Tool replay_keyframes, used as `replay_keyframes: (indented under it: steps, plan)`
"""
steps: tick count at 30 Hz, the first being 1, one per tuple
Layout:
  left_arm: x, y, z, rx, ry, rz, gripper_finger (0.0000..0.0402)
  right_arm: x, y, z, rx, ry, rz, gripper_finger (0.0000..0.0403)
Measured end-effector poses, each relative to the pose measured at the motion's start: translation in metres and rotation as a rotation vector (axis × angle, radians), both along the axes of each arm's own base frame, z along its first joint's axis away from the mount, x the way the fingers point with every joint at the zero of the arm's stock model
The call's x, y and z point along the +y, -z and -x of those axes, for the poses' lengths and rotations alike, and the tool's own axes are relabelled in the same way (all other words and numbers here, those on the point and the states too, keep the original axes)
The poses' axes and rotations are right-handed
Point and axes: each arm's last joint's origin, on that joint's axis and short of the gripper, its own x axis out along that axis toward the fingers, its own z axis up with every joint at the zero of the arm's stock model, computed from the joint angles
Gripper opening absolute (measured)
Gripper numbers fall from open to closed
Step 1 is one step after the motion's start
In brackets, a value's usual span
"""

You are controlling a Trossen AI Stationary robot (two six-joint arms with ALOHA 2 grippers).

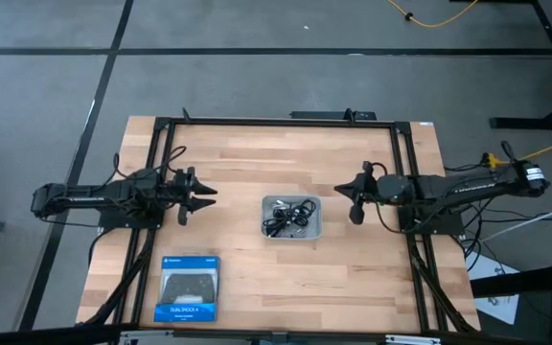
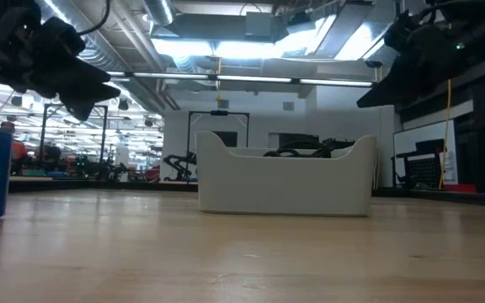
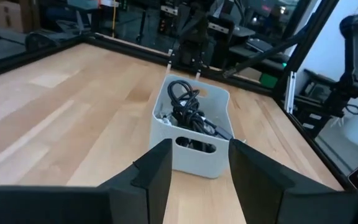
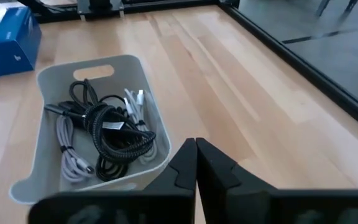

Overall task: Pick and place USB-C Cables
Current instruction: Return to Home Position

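USB-C Cables [image 4: 104, 134]: black and light grey coils, heaped together inside the grey bin [image 4: 50, 76] at the centre of the table [image 1: 372, 278].
Left gripper [image 3: 199, 149]: raised left of bin, fingers parted, empty.
Right gripper [image 4: 195, 144]: raised right of bin, fingers pressed together, empty.
Boxed game controller [image 1: 188, 287]: table's front left.

The light wooden table [image 1: 238, 172], edged by a black frame, carries two things directly on its top. A small grey bin [image 1: 316, 218] stands almost at its centre. A blue-and-black boxed game controller [image 1: 189, 288] lies flat at about eight o'clock from the bin, well apart from it, near the table's front edge.
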Motion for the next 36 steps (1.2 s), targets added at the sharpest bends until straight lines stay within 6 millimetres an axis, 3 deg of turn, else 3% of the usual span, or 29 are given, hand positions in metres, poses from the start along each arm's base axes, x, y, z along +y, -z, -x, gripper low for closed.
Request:
replay_keyframes:
  steps: [12, 16, 21, 31, 36]
  plan:
    - [0.0, 0.004, 0.004, -0.044, -0.007, -0.006, 0.0151, -0.004, -0.014, 0.025, -0.033, 0.006, 0.062, 0.0008]
    - [0.0, 0.005, 0.004, -0.039, -0.009, -0.001, 0.0151, -0.009, 0.005, 0.038, -0.041, 0.096, 0.026, 0.0008]
    - [0.001, 0.005, 0.004, -0.038, -0.048, 0.001, 0.0151, -0.008, 0.032, 0.047, -0.197, 0.034, -0.031, 0.0008]
    - [0.001, 0.008, 0.004, 0.0, -0.05, -0.098, 0.0151, -0.007, 0.054, 0.059, -0.274, -0.009, -0.011, 0.0008]
    - [0.001, 0.008, 0.004, -0.002, -0.052, -0.075, 0.0151, -0.006, 0.054, 0.059, -0.275, -0.069, -0.022, 0.0008]
